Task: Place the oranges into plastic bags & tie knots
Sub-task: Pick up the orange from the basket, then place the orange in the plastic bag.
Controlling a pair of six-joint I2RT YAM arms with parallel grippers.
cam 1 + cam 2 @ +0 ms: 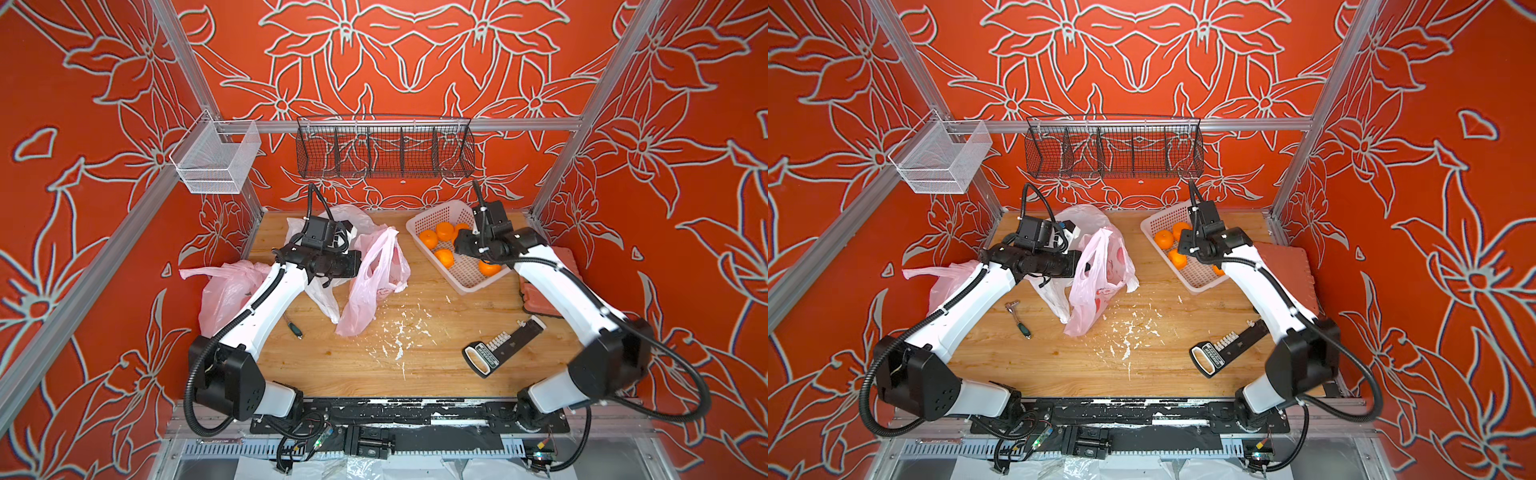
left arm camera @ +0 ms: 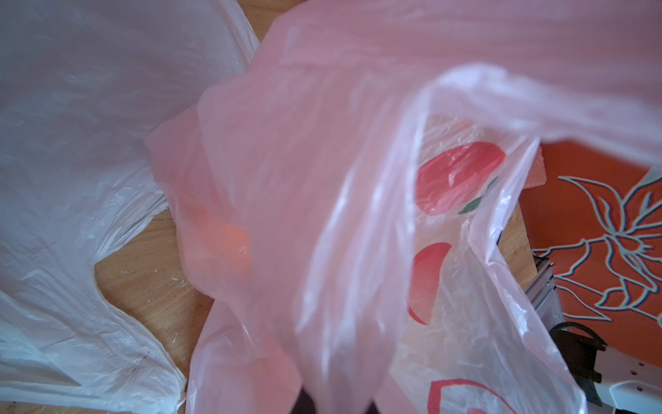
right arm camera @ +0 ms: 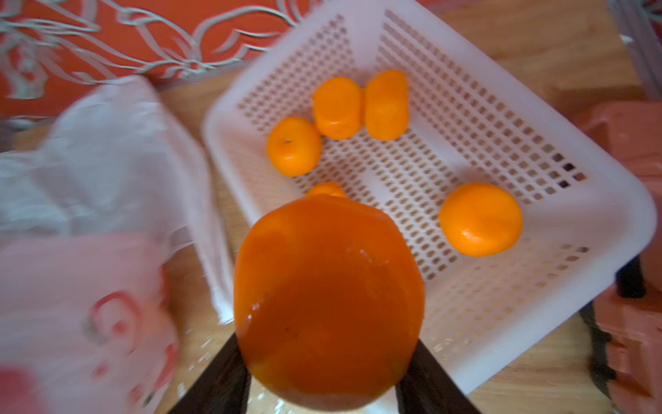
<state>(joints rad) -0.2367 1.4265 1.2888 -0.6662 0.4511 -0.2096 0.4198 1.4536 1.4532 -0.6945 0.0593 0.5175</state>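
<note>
My left gripper (image 2: 336,407) is shut on the bunched top of a pink peach-print plastic bag (image 1: 374,282), holding it up with its mouth open; the jaws are mostly hidden by film. An orange glow (image 2: 229,236) shows through that bag. A milky white bag (image 1: 324,299) lies beside it. Another pink bag (image 1: 224,291) lies at the left, under my left arm. My right gripper (image 3: 327,340) is shut on an orange (image 3: 327,304) above the basket's edge on the bag side. Several oranges (image 1: 428,239) lie in the pale perforated basket (image 1: 469,282). No knots show.
A screwdriver (image 1: 293,326) lies by my left arm. A black tool with white keys (image 1: 503,347) sits at the front right, and white crumbs (image 1: 399,332) litter the middle. A red-brown tray (image 1: 540,299) lies under my right arm. Wire baskets (image 1: 384,147) hang on the back wall.
</note>
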